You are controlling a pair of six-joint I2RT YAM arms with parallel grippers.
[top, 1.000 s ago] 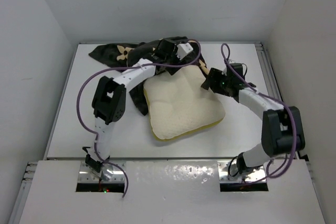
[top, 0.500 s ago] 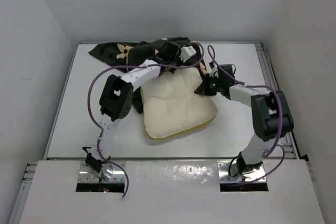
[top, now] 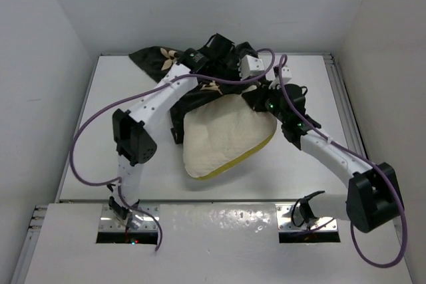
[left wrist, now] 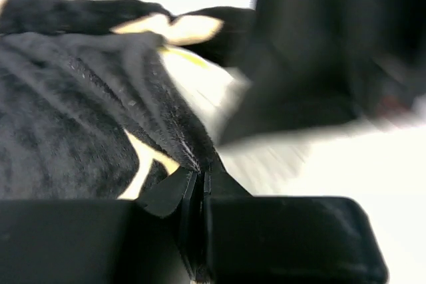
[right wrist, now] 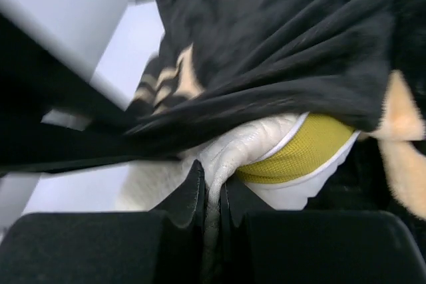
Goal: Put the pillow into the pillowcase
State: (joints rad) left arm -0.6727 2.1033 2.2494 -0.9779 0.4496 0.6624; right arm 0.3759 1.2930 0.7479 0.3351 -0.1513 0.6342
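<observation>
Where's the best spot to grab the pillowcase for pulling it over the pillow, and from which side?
Grip the pillowcase at its loose edge draped over the pillow's far end, coming from above: the plush bunches there into a fold thin enough to pinch. The left gripper is shut on such a fold; the right gripper pinches the pillow.

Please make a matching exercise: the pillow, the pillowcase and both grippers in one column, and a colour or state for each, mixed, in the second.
1. pillow
2. pillowcase
3. left gripper
4. right gripper

A. shut on black plush cloth
B. cream with a yellow edge
C. shut on cream cloth
D. black with tan flowers

Pairs: 1-B, 2-D, 3-A, 4-C
</observation>
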